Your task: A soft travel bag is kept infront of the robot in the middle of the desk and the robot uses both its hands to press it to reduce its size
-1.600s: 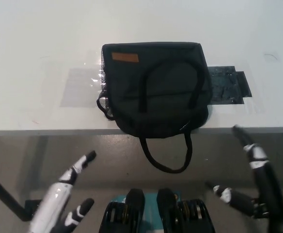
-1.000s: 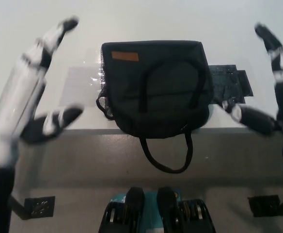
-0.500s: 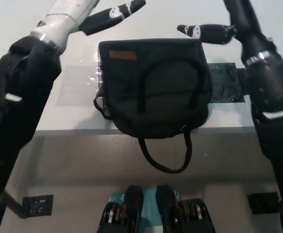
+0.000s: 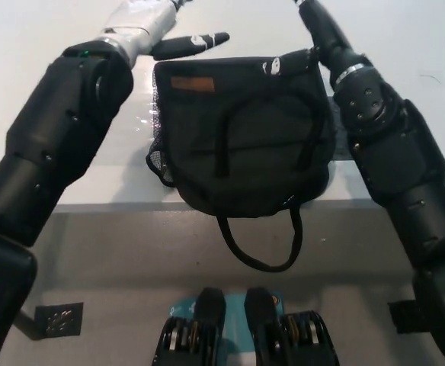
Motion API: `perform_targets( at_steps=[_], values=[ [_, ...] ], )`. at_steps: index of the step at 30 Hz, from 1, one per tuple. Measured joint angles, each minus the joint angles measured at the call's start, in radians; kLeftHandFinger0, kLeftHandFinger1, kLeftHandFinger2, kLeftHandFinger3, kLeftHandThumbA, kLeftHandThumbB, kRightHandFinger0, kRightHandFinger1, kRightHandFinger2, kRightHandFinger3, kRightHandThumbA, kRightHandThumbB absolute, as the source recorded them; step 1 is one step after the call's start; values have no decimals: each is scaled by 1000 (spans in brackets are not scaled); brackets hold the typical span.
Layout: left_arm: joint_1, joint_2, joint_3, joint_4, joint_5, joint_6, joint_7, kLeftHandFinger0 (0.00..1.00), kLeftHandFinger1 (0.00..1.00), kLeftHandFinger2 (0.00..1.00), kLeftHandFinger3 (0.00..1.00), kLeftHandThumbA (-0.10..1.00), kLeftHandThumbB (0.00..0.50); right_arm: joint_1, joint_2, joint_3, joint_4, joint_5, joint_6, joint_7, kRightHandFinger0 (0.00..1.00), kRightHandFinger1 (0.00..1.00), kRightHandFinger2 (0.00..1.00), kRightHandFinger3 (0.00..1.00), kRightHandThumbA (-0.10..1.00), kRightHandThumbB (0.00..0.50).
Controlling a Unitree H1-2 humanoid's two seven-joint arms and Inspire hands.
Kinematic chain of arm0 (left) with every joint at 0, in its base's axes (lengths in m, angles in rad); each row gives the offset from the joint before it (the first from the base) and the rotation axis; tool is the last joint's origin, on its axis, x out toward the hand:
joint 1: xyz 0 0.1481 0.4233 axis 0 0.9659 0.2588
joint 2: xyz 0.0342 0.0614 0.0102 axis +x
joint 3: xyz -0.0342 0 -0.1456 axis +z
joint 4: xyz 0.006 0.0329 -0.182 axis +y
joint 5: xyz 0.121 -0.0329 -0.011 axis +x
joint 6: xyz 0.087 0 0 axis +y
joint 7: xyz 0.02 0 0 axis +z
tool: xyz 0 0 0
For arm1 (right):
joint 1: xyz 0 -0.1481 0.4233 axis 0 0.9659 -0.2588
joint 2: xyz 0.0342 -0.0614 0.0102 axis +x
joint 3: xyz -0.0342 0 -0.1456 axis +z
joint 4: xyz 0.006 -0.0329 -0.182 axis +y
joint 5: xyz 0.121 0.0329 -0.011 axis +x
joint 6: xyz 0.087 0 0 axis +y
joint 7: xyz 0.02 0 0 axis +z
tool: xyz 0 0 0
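Note:
The black soft bag [image 4: 241, 137] lies at the middle of the white table [image 4: 70, 179], with an orange label [image 4: 192, 84] near its far left corner. One carrying strap [image 4: 260, 248] hangs over the table's front edge. My white left hand [image 4: 142, 23] is beyond the bag's far left corner, partly cut off by the picture's top; one outstretched finger [image 4: 196, 42] points right just past the bag's far edge. My black right arm [image 4: 375, 130] runs along the bag's right side. My right hand [image 4: 314, 27] is mostly out of frame, with one finger [image 4: 280, 66] over the bag's far right edge.
A clear taped patch [image 4: 123, 126] lies on the table left of the bag. The table's front edge [image 4: 116, 204] crosses the picture under the bag. Below it is grey floor with a black bracket [image 4: 59, 320] at left and another [image 4: 409, 316] at right.
Both arms have come from in front of the table and reached forward on either side of the bag. The hands are now at its far edge. The bag has barely shifted.

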Motion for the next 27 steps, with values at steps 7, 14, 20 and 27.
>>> perform_targets(
  at_steps=[7,14,20,27],
  values=[
    [-14,-32,-32,61,34,10,14,1000,1000,1000,1000,1000,157,-15,8,24,123,1,-43,-40,1000,1000,1000,1000,1000,235],
    [-15,-70,-58,68,66,33,16,1000,1000,1000,1000,1000,48,-17,9,26,134,11,-59,-47,1000,1000,1000,1000,1000,223],
    [-15,-82,-68,34,86,53,13,1000,1000,1000,1000,1000,53,-16,9,25,124,22,-62,-47,1000,1000,1000,1000,1000,211],
    [-11,-91,-82,-13,111,83,11,1000,1000,1000,1000,1000,54,-5,8,22,74,27,-62,-48,1000,1000,1000,1000,1000,229]
  ],
)
